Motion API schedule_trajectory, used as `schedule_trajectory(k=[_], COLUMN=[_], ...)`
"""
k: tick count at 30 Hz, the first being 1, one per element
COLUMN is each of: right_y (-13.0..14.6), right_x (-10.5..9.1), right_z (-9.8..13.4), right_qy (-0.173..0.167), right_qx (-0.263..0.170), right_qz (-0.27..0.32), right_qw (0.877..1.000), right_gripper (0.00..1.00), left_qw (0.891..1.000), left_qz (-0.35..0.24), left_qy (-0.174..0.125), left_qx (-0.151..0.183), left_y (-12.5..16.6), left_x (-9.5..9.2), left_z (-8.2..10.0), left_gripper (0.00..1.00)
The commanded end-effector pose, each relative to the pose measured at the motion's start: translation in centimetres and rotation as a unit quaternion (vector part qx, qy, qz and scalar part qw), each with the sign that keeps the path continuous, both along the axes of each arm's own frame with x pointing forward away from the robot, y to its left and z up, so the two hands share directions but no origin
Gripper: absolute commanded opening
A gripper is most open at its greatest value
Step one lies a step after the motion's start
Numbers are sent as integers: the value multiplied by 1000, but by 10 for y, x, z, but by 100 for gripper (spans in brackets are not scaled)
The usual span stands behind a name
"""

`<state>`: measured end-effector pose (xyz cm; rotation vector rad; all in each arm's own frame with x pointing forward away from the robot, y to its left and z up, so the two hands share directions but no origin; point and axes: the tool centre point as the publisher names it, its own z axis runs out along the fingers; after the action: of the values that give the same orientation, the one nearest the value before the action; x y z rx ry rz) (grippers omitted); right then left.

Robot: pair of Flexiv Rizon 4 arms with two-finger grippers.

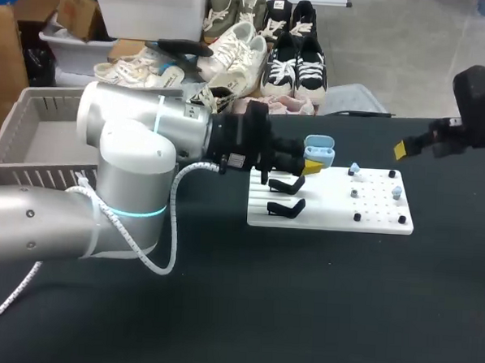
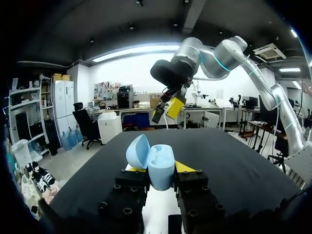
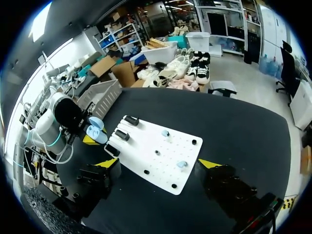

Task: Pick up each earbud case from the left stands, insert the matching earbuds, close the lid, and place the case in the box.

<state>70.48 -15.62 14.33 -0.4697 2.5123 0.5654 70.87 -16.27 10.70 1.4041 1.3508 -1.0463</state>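
A grey box [image 1: 34,130] sits at the far left of the black table [image 1: 300,315]. Right of it, the left gripper [image 1: 307,164] pinches a pale blue earbud case [image 2: 161,165] from both sides. The case's lid is swung open, and it is at the far left corner of a white board [image 1: 330,212]. Three black stands [image 1: 287,185] sit on the board's left end, and small pale earbuds [image 1: 354,168] sit further right. At the far right, the right gripper [image 3: 158,165] hangs over the table with its fingers spread wide.
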Motion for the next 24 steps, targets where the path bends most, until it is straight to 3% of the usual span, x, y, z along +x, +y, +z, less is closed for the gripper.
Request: schedule_trajectory(k=[1, 10, 24], right_y=[-1, -5, -5], right_x=[-4, -6, -2], right_z=[4, 3, 7], right_qy=[-1, 5, 11], right_qx=[-19, -20, -30], right_qz=[-13, -19, -16], right_qw=[1000, 1000, 999], right_gripper=[100, 100, 100], left_qw=[1000, 1000, 999], left_qz=[3, 9, 30], left_qy=[-7, -12, -22], left_qx=[2, 16, 23], left_y=[-4, -8, -4], left_x=[1, 14, 16], left_z=[-6, -27, -36], left_gripper=[0, 0, 0])
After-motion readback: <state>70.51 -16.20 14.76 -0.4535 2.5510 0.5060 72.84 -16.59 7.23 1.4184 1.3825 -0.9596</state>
